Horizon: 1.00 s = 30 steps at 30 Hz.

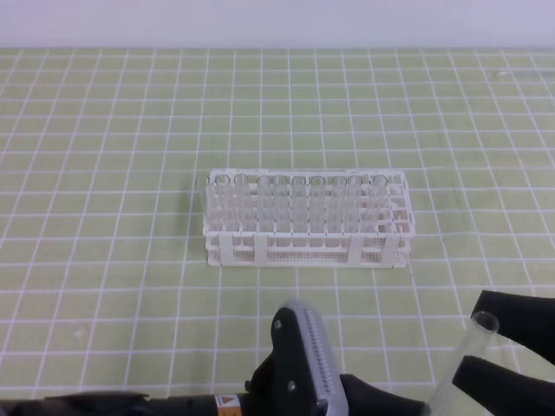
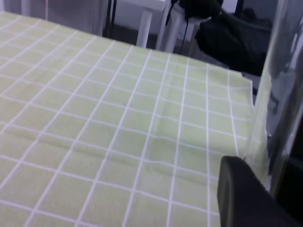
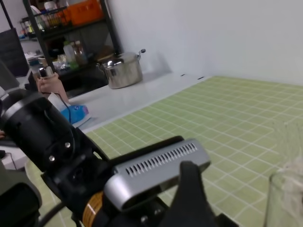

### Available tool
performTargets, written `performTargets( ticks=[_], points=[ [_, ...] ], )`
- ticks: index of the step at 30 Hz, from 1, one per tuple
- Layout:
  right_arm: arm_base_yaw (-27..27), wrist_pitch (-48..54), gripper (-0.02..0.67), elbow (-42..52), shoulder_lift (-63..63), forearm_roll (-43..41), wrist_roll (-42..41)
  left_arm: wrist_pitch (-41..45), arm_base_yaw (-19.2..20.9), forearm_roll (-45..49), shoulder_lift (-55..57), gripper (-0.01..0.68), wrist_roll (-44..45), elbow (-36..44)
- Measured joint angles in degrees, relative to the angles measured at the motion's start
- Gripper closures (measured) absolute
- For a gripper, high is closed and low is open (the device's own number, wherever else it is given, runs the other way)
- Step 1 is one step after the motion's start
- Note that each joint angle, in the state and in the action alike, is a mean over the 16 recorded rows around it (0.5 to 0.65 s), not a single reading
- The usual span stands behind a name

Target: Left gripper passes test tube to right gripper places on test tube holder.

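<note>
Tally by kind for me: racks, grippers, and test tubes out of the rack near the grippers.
test tube holder: 1
grippers: 2, the left gripper and the right gripper
test tube near the grippers: 1
total: 4

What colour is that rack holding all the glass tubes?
White. The rack shows best in the exterior high view, standing on the green checked cloth.

White lattice test tube holder (image 1: pixel 308 227) on green cloth (image 1: pixel 104 173), white-gridded.

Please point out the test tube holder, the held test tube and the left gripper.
test tube holder (image 1: pixel 308 249): exterior high view, front lattice wall.
test tube (image 1: pixel 482 327): exterior high view, open mouth rim.
left gripper (image 1: pixel 314 355): exterior high view, grey ribbed finger pad.
</note>
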Motion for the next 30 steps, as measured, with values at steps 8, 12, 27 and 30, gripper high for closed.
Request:
performTargets(
  ticks=[8, 12, 27, 30],
  points=[
    [0.00, -1.49, 0.206, 0.00, 0.01, -0.76, -0.01, -1.14, 0.02, -0.16, 0.53, 0.538, 0.11, -1.04],
    [0.00, -2.16, 0.231, 0.00, 0.01, -0.98, -0.01, -1.43, 0.02, -0.20, 0.65, 0.538, 0.14, -1.16],
    [0.00, -3.05, 0.307, 0.00, 0.01, -1.72, -0.01, -2.06, 0.02, -0.13, 2.19, 0.537, 0.08, -3.24],
    [0.00, -3.32, 0.309, 0.00, 0.01, -1.88, -0.01, -2.04, 0.02, -0.13, 2.29, 0.537, 0.04, -3.58]
  ],
)
